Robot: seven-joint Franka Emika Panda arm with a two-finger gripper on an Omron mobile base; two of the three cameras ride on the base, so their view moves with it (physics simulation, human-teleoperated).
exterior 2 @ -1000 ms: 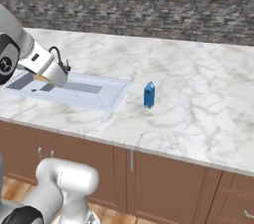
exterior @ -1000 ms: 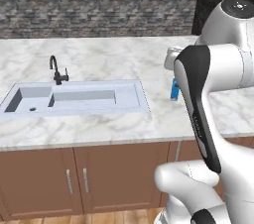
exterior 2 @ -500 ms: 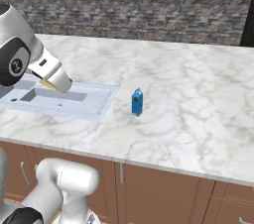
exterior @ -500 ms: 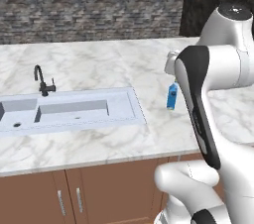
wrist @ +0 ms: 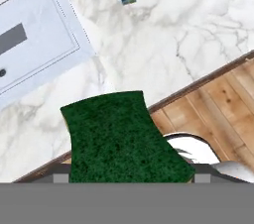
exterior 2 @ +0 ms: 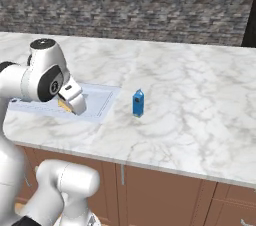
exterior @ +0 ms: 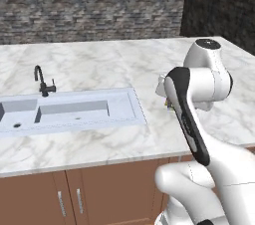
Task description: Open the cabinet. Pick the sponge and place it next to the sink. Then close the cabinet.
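Your gripper (exterior 2: 69, 104) pinches the flat green-topped yellow sponge (wrist: 124, 139) over the white marble counter (exterior 2: 190, 100), at its front edge, beside the pale rectangular sink (exterior 2: 102, 105). Release early and it likely falls to the floor. Swing wide and you could topple the small blue carton (exterior 2: 138, 103).

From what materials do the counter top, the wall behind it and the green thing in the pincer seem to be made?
Counter top: polished white marble, judging by its grey veins. Wall: rough grey stone, laid in uneven small blocks. The green pad at the pincer: seemingly a coarse scouring fibre, matt and speckled; it is likely the scrub face of a sponge, though its body is hidden.
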